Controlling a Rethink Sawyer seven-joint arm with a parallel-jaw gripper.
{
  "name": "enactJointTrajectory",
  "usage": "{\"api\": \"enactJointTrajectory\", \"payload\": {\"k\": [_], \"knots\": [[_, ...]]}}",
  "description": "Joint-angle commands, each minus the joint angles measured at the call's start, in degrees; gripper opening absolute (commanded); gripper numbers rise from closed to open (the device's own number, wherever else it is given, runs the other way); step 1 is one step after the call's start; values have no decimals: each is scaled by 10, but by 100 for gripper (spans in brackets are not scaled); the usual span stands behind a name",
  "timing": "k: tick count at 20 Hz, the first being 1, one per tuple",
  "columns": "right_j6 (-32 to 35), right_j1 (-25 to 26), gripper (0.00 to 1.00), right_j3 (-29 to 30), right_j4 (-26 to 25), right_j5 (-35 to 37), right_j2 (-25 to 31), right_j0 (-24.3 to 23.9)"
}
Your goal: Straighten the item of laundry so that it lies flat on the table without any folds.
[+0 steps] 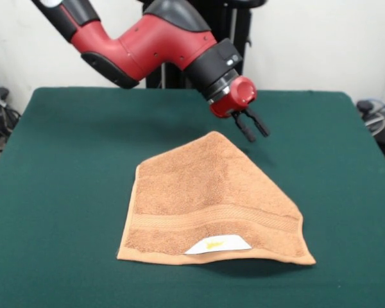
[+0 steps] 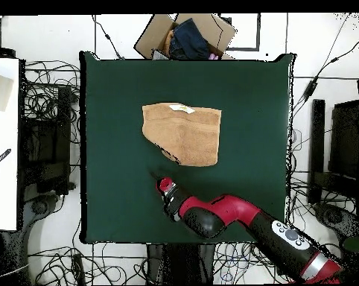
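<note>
Towel [image 1: 212,199] lies folded into a rough five-sided shape near the middle of the green bench [image 1: 64,167], while the fingers [image 1: 251,126] hover fully parted and empty beside its far corner.

The folded towel [image 2: 184,133] lies on the green table [image 2: 108,186], the tool [image 2: 159,179] just beside its corner.
</note>
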Motion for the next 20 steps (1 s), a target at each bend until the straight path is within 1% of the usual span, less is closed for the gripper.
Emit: {"api": "enactJointTrajectory", "payload": {"k": [1, 6, 13, 20], "knots": [[-106, 15, 100, -92, 6, 86, 33, -8], [-141, 28, 100, -96, 9, 114, 45, -30], [-157, 37, 100, -98, 5, 132, 50, -44], [-199, 57, 100, -107, 15, 166, 63, -73]]}}
